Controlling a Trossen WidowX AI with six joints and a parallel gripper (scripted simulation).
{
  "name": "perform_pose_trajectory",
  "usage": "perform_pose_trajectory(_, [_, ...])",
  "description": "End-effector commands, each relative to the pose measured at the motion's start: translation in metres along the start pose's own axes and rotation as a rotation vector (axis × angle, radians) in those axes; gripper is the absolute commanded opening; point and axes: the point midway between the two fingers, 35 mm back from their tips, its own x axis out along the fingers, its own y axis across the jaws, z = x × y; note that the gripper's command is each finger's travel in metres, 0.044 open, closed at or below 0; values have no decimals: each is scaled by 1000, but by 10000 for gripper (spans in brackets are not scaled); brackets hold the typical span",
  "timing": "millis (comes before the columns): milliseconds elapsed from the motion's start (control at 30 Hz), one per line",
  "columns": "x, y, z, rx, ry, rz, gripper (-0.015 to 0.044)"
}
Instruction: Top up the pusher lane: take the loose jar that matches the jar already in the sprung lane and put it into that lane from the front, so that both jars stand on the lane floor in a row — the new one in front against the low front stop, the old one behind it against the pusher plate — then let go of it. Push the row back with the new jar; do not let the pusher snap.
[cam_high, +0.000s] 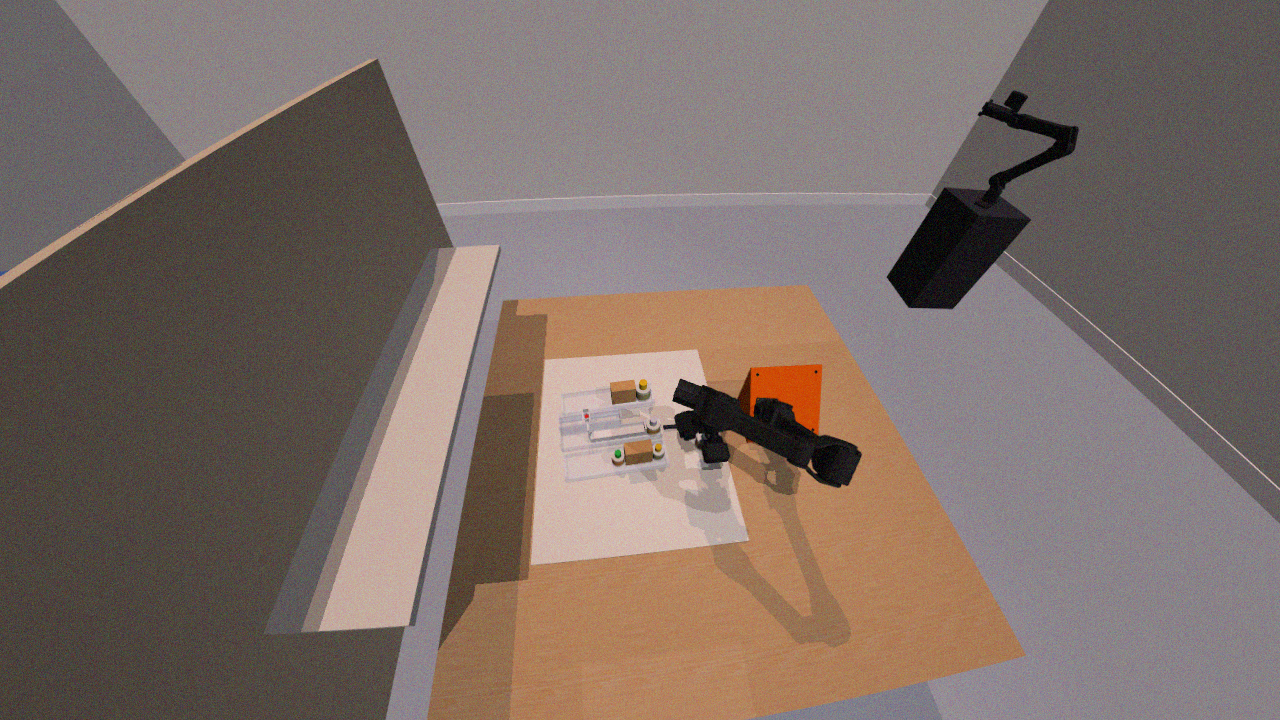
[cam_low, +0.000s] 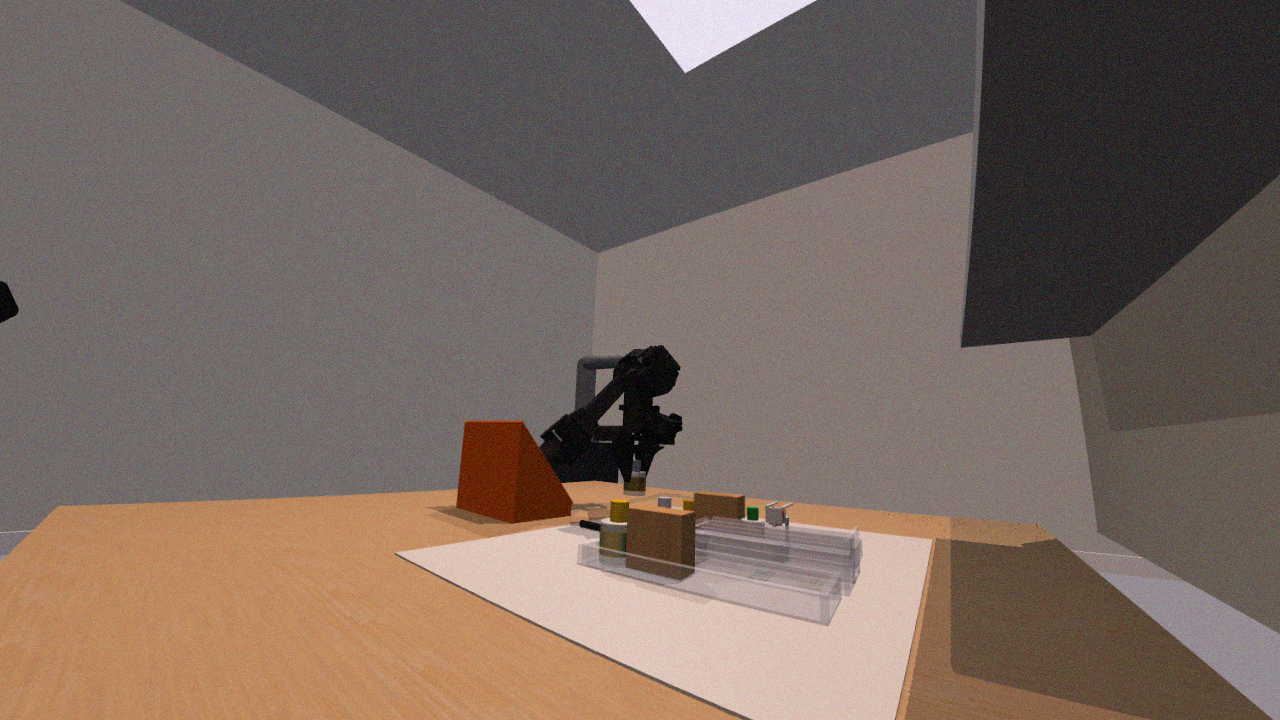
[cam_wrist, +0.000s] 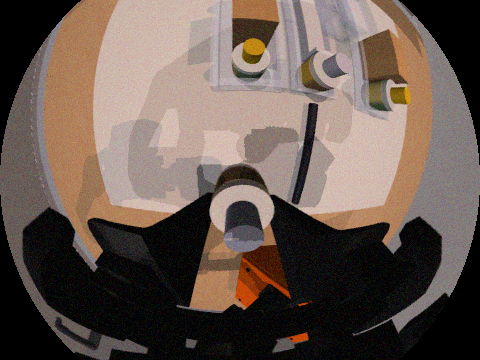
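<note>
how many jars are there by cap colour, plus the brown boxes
grey-capped jars: 2, one held in the end effector
yellow-capped jars: 2
green-capped jars: 1
brown boxes: 2
total: 7

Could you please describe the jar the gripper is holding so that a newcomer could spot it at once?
Start at the white mat, at its edge nearest the orange wedge. There the gripper is shut on a jar with a grey cap, outside the clear lanes, unlike the yellow-capped jars.
</note>
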Motion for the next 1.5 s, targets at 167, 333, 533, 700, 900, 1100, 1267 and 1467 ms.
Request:
perform_pose_trajectory(167, [-39,-4,-2,1,7,8,0])
perform_pose_trajectory(333, [-51,-4,-3,-1,7,16,0])
perform_pose_trajectory(533, [-44,-20,15,-15,6,14,0])
perform_pose_trajectory(700, [-36,-36,31,-27,5,12,0])
perform_pose_trajectory(900, [-24,-55,50,-43,5,11,0])
perform_pose_trajectory(1100, [-9,-73,67,-58,3,12,0])
perform_pose_trajectory(1267, [3,-87,79,-70,2,13,0])
perform_pose_trajectory(1467, [13,-87,80,-70,2,13,0])
